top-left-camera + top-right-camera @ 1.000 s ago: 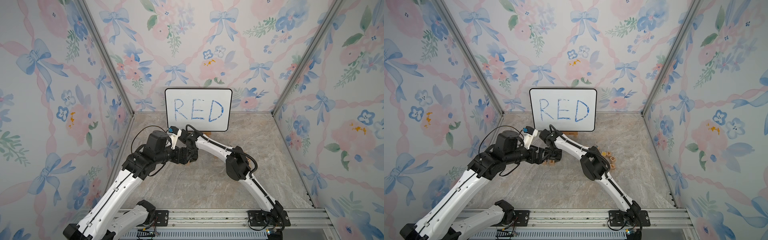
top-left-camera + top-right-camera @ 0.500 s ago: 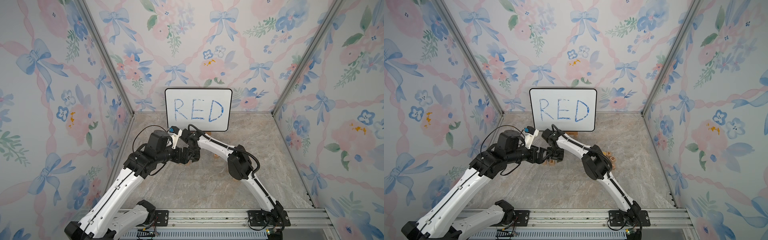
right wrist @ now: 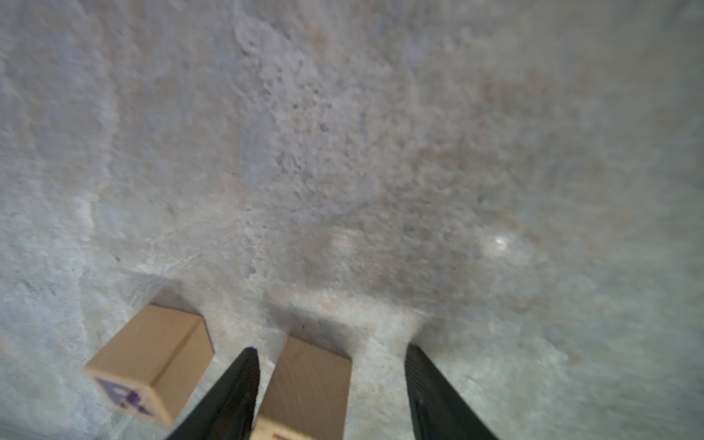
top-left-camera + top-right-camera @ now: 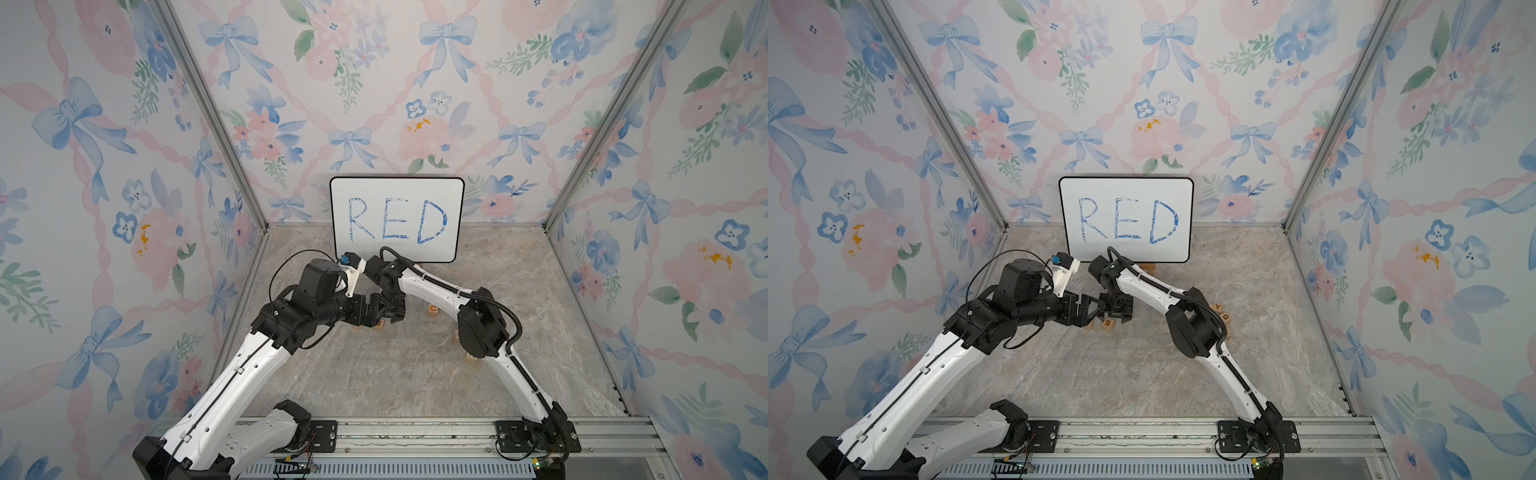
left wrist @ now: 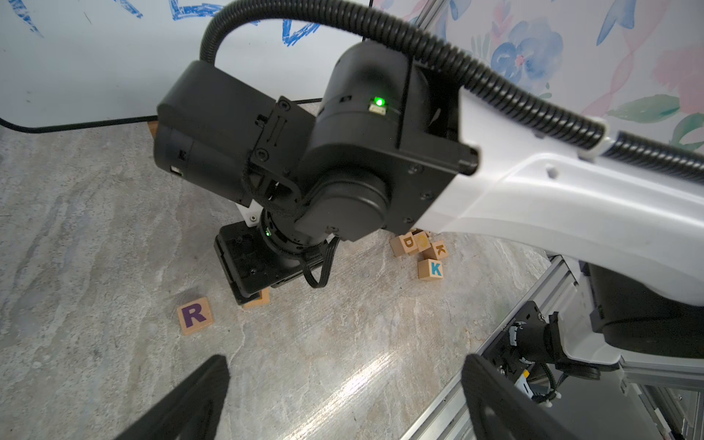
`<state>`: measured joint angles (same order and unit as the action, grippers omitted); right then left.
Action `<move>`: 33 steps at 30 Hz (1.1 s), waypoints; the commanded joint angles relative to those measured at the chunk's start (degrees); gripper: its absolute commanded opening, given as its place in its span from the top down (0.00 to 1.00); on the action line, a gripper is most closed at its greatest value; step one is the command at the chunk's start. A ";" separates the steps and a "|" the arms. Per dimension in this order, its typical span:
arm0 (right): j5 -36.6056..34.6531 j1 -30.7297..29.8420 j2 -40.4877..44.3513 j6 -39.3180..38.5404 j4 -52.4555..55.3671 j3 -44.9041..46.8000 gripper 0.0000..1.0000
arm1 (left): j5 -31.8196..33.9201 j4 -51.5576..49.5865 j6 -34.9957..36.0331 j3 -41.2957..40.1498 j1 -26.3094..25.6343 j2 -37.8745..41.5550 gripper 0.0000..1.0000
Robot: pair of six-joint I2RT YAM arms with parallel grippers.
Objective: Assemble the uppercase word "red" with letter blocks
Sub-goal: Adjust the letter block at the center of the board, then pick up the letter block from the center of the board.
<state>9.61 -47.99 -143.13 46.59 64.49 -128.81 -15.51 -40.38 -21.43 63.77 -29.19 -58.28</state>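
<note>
Robot at work on RED: the right hand (image 3: pixel 331 350) is low over the stone-patterned surface (image 3: pixel 343 152), its jaws half apart around the E block (image 3: pixel 308 384). The block rests on the surface between the two black fingers. One finger is close by the block's side and the other stands clear of it, so the block is not gripped. The right wrist view shows only a sliver of red print on the block's top face. In a top view the E block (image 4: pixel 1108 323) shows its letter, just at the tip of the hand.

The R block (image 5: pixel 195 315) lies just beside the E block without touching it, purple letter up and a little turned. The left hand (image 5: pixel 344 360) hovers above the surface near the R block, its jaws wide and holding nothing.

The D block (image 5: pixel 407 244) is well apart from that pair. It sits in a small cluster of other cubes, among them a teal K block (image 5: pixel 430 269), partly hidden behind the right arm (image 5: pixel 533 198).

In both top views the two hands meet almost tip to tip in front of the board (image 4: pixel 397 220). The board stands on a wooden stand in front of the flowered back wall (image 4: pixel 374 83) and bears RED in blue handwriting.
</note>
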 commanded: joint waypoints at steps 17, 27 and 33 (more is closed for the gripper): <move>-9.42 1.18 4.25 -19.16 5.41 1.67 0.33 | -1.08 1.18 -0.01 1.68 0.51 -1.25 0.02; -5.51 0.13 7.77 -24.57 1.04 5.31 0.32 | -0.14 1.62 -0.63 4.43 0.62 -2.03 0.02; -7.57 -2.14 5.81 -24.35 5.29 4.01 0.33 | -0.49 1.71 -0.81 3.24 0.60 -1.66 0.02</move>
<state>3.03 -48.42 -137.51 23.24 67.05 -124.77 -15.53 -39.03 -21.67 66.98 -29.04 -60.12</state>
